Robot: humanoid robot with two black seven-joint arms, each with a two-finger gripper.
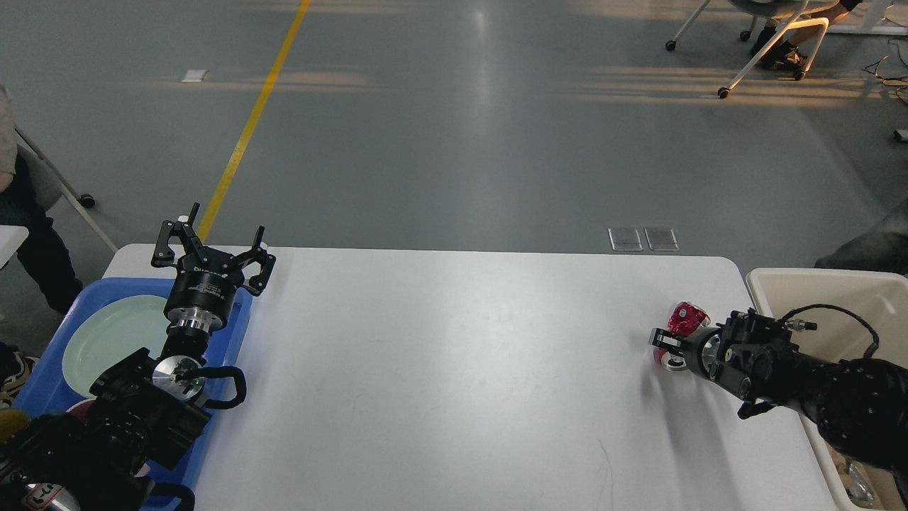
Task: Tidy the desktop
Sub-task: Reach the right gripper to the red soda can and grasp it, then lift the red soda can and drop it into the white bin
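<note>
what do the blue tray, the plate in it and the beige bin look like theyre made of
Tray: likely plastic, uniform blue with a soft sheen. Plate: pale green, smooth and slightly glossy, so ceramic or melamine; cannot tell which. Bin: probably plastic, matte beige with thin molded walls.

Little can be read here. The left gripper carries white lettering across the black body below its fingers (a short brand-like word, too small and blurred to spell out). The red can near the right edge of the desktop shows pale markings, also unreadable. No numbers or signs are legible elsewhere.
</note>
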